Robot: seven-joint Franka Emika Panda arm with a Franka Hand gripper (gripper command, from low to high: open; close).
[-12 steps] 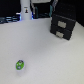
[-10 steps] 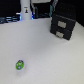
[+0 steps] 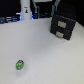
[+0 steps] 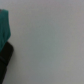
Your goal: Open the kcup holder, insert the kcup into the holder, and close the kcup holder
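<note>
Nothing on the table [image 3: 42, 47] has shifted since the earlier frames: the drawer unit and the pod lie where they lay. That white table is the biggest thing in sight, wide and bare between the two task items. Next in size, the kcup holder [image 3: 63, 26] sits at the far side, towards the exterior view's right, its front with two pale marks looking shut, so by my reading the first step, opening it, is not yet done. Behind it a dark clutter and a white post [image 3: 25, 10] stand along the back edge, well apart from the working area. Smallest is the kcup [image 3: 19, 64], green lid up, near the front on the exterior view's left, far from the holder. The claw is hard to read; the wrist view shows only blurred teal and black shapes, so I cannot tell whether it is released or clenched. The next move calls for reaching the holder's front; nothing blocks that path.
</note>
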